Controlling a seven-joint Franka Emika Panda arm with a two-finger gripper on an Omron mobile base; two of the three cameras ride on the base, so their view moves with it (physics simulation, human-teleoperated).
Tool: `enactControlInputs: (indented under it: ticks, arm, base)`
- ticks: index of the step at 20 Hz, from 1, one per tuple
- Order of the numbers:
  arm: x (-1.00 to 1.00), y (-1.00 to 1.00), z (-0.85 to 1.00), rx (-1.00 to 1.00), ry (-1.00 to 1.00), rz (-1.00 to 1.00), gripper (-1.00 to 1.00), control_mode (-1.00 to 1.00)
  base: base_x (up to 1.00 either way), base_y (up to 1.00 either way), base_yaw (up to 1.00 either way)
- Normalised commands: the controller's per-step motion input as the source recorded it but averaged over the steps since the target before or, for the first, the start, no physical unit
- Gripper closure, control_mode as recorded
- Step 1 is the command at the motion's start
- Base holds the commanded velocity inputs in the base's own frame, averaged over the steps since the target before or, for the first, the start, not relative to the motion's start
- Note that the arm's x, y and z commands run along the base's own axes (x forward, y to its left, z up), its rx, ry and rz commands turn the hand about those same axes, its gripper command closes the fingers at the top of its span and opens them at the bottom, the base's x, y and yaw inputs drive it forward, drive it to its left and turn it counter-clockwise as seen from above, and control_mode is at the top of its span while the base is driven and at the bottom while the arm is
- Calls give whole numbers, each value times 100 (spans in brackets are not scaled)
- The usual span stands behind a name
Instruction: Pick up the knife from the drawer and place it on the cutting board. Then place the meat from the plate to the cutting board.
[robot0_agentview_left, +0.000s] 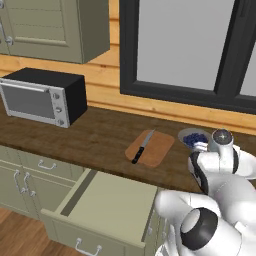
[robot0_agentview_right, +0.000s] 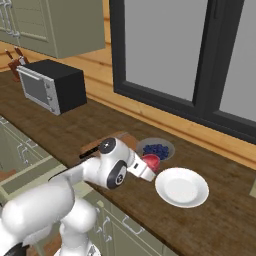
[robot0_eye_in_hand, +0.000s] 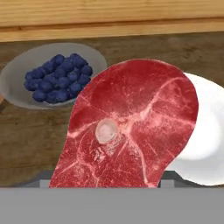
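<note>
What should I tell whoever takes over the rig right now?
Claw: shut on the meat, lifted clear of the plate, between the plate and the bowl of blueberries.
Knife: already lying on the cutting board.
Drawer: open, with nothing visible inside.
Done: knife moved, meat picked up.
Left: carry the meat to the cutting board and release it.

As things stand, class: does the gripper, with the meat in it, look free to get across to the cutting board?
Probably yes. The gripper holds the meat raised off the plate, and the cutting board lies close by on the counter. Only the knife lies on it, along one side, leaving bare wood.
</note>
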Motion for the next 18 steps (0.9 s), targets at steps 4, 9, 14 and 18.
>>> enactControlInputs:
  ticks: [4, 9, 14, 18]
  arm:
    - [34, 82, 44, 0, -8, 16, 100, -100]
    - [43, 73, 51, 0, 6, 22, 100, -100]
    - [36, 91, 1, 0, 8, 26, 100, -100]
    - [54, 62, -23, 0, 16, 18, 100, -100]
  base:
    - [0, 0, 0]
    - [0, 0, 0]
    - [0, 0, 0]
    - [0, 0, 0]
